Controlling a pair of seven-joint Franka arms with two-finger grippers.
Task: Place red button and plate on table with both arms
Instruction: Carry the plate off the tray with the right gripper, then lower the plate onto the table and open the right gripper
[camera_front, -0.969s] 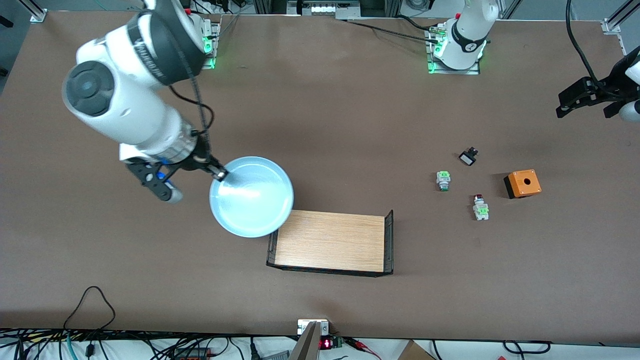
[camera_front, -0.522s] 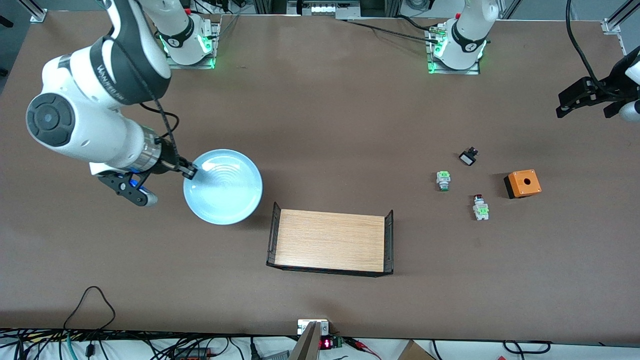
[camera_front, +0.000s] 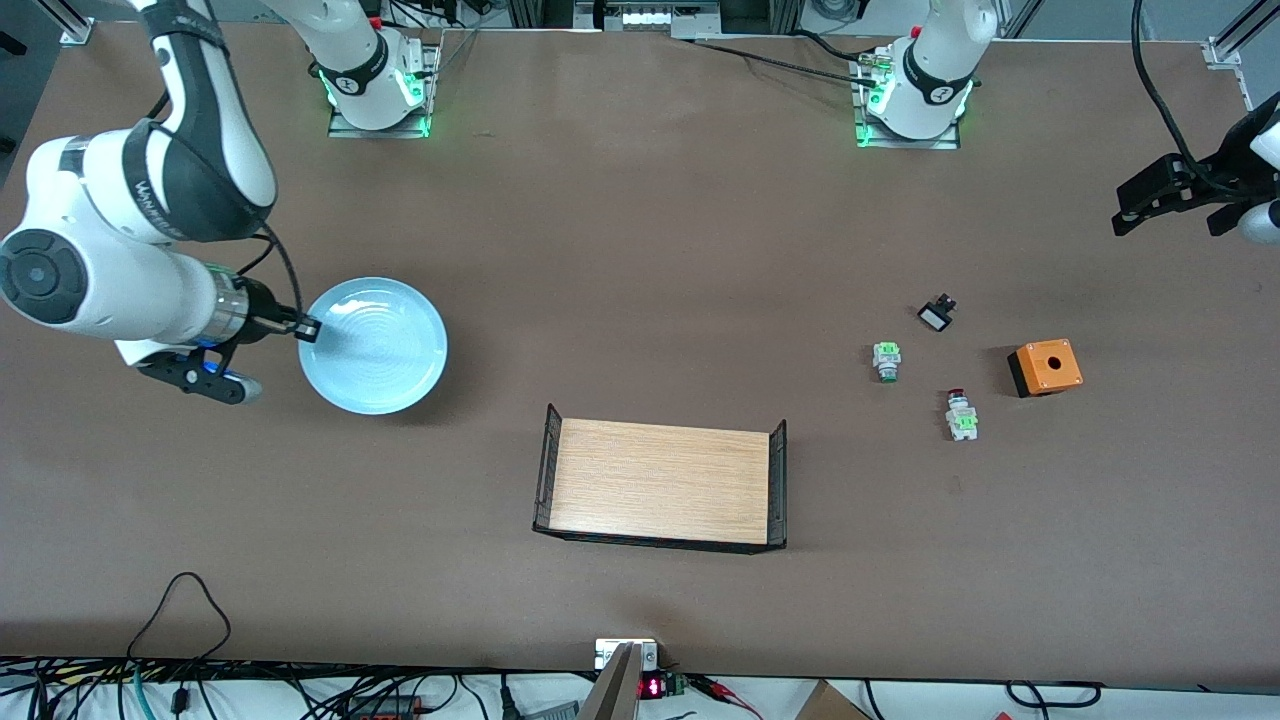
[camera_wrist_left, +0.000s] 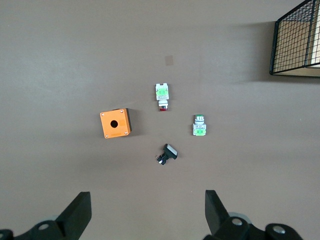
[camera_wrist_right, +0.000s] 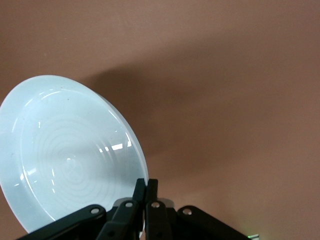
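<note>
Front view, from the right arm's end: I have the right tool clenched on the rim of the plate, which it holds over the bare surface. In the right wrist view the fingers pinch that rim, and the plate hangs tilted above its shadow.

Next comes one wood tray with black wire ends, nearer the camera than the plate and well apart from it.

Toward the left arm's end I count four small parts lying loose: one green button, one black switch, one red button and one orange box. The red button lies on the surface, nearest the camera of the four, between the green button and the box, touching neither.

My left tool waits past them over the surface's end, fingers spread and released. Its wrist view shows the same four parts and a tray corner.
</note>
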